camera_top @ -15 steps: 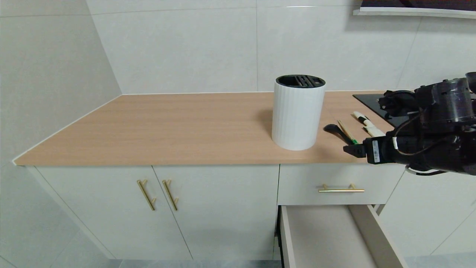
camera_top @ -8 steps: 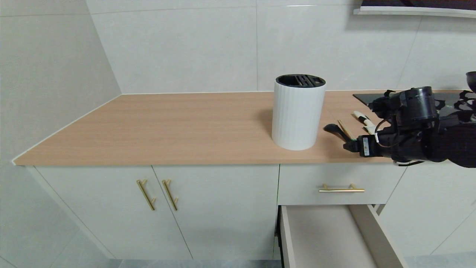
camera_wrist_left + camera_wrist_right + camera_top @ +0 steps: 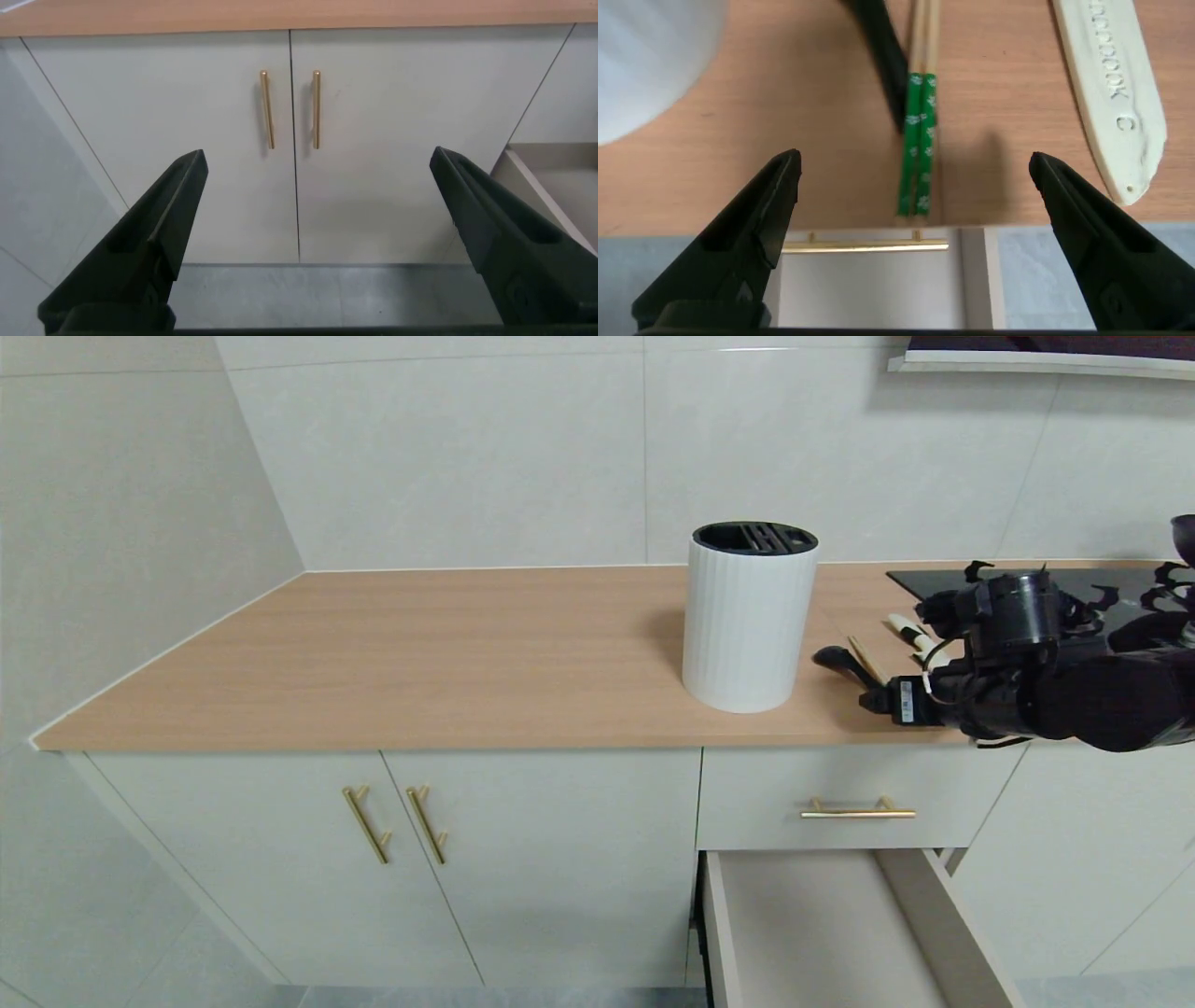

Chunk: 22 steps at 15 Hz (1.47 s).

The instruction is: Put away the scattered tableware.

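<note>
The chopsticks (image 3: 917,140) lie flat as a pair, side by side and touching, on the desk (image 3: 467,653) near its front edge, to the right of the white ribbed holder (image 3: 747,621). Their long axis runs from the desk's front edge back toward the wall, and the green patterned ends point to the front edge. A black spoon (image 3: 837,661) lies just beside them on the holder's side, its bowl toward the holder and its handle slanting in toward the chopsticks. A white utensil (image 3: 1116,93) lies on their other side, roughly parallel and apart from them, with its tapered tip toward the front edge.

The right pincer (image 3: 915,257) hangs over the green ends with its jaws spread wide, holding nothing. Below the desk edge, the upper drawer's gold handle (image 3: 857,813) is visible, and the lower drawer (image 3: 822,933) stands pulled out.

The left pincer (image 3: 318,252) is low, facing the cabinet doors (image 3: 374,140), also spread wide and holding nothing.
</note>
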Motion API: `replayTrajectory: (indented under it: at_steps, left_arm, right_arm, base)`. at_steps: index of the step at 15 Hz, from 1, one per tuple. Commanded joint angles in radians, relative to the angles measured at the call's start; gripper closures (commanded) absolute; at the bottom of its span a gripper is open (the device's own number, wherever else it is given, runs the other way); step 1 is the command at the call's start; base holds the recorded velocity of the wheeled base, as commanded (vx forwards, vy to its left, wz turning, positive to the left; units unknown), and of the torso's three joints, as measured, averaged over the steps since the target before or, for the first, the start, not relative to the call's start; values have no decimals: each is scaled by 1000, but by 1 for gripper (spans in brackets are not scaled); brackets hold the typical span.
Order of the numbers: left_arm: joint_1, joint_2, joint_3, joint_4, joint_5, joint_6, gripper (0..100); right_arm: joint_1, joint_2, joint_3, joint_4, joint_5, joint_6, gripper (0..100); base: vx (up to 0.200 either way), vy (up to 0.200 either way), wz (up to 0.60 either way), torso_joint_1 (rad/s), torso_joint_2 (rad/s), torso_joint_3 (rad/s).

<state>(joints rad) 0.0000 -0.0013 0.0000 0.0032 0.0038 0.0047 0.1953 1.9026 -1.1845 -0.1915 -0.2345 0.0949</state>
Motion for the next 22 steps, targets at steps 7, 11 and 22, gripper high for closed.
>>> replayTrajectory:
  at_steps: [7,11,22]
  left_arm:
    - [0,1,0,0,1,0,0]
    - [0,1,0,0,1,0,0]
    - [0,1,0,0,1,0,0]
  right_arm:
    - [-2,39,-21,0,1,16,100]
    - [-2,41,-20,1,1,16,100]
    - [23,-250,144,35,3,34,100]
  base:
    - [0,0,0,0,0,0]
    - [0,0,0,0,0,0]
    - [0,0,0,0,0,0]
